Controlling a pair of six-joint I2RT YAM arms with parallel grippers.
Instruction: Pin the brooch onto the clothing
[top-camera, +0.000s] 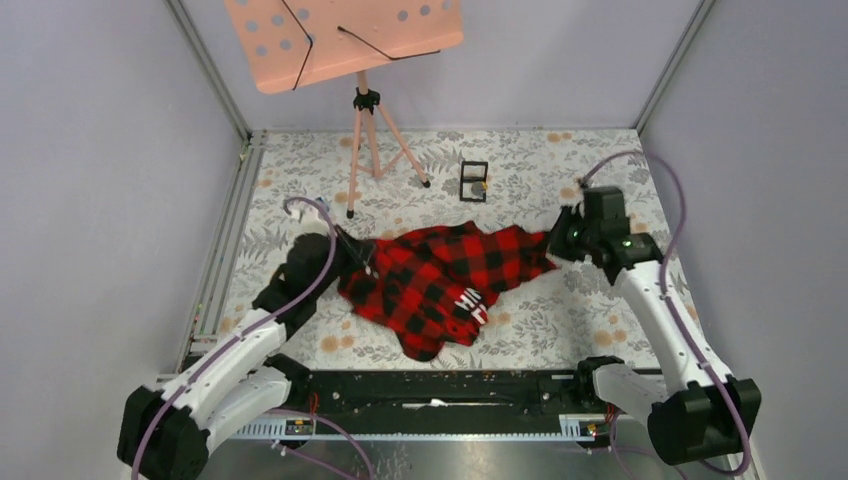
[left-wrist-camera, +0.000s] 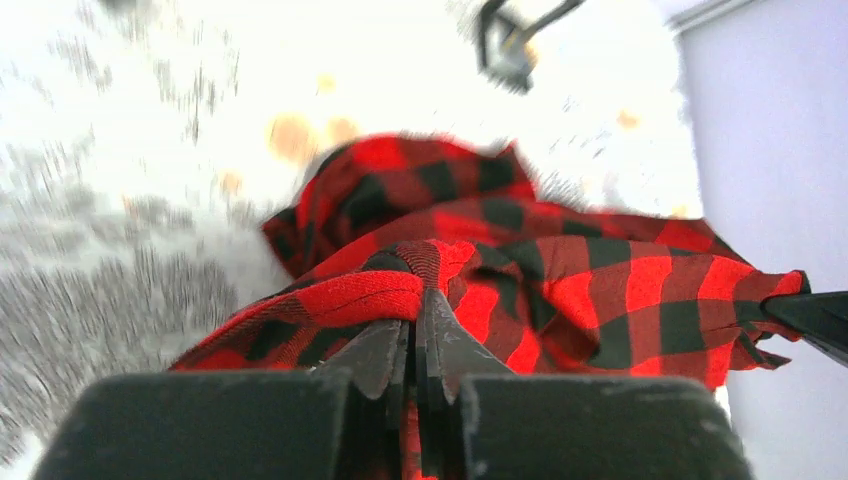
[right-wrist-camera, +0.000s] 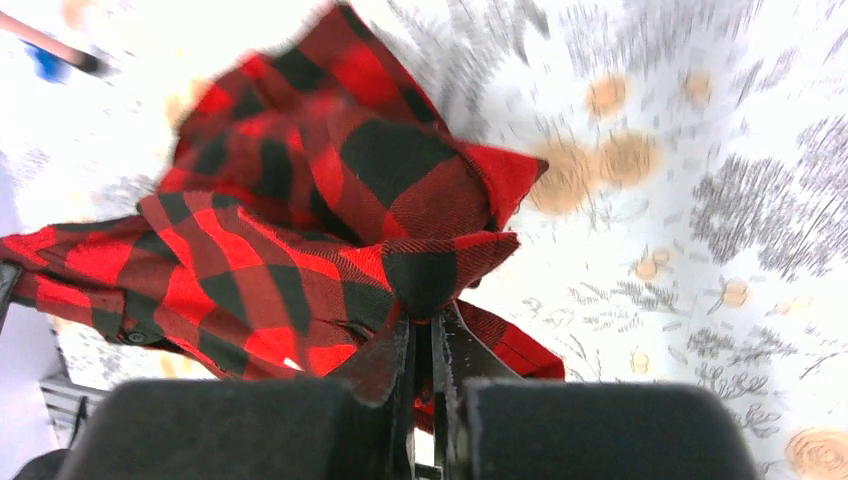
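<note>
The red-and-black check shirt (top-camera: 440, 275) is found crumpled on the floral-covered table (top-camera: 570, 315) between the arms, one end clamped in the closed left gripper (left-wrist-camera: 420, 305) and the opposite end pinched in the closed right gripper (right-wrist-camera: 432, 320).

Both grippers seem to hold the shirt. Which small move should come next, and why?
Probably lift both ends a little and draw them apart to spread the cloth. The left gripper and the right gripper are each shut on a fold at opposite ends of the shirt, which lies bunched and wrinkled, so it offers no flat area for pinning.
</note>
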